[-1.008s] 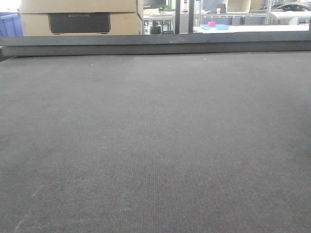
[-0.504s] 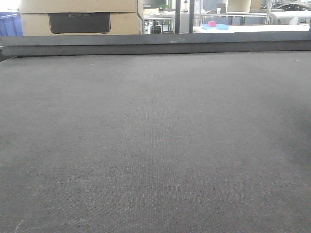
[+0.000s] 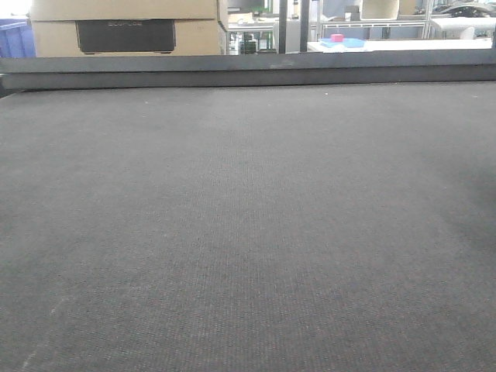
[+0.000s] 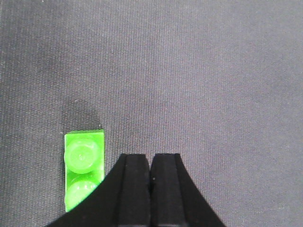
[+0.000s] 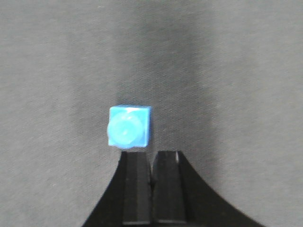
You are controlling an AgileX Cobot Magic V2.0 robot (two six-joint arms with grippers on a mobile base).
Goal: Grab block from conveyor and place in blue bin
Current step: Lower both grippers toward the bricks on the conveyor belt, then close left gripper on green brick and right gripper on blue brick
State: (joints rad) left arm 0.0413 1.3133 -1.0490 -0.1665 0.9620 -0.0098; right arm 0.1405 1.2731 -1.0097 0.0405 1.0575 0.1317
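- Approach stage: left gripper [image 4: 150, 158] and right gripper [image 5: 152, 156] both pressed together, holding nothing.
- Green block [image 4: 83, 158] lies on the conveyor [image 4: 213, 71] beside the left fingertips; blue block [image 5: 129, 126] just ahead of the right ones.
- Next, in my judgement: spread fingers, centre over a block.
- Green block partly covered; blue block blurred; bin not identifiable.

On the conveyor [image 3: 248, 232], a block [image 4: 84, 170] lies just left of the left gripper [image 4: 150, 160], a second block [image 5: 129, 126] lies just ahead of the right gripper [image 5: 151, 156], and boxes [image 3: 128, 23] stand behind the far rail [image 3: 248, 76].
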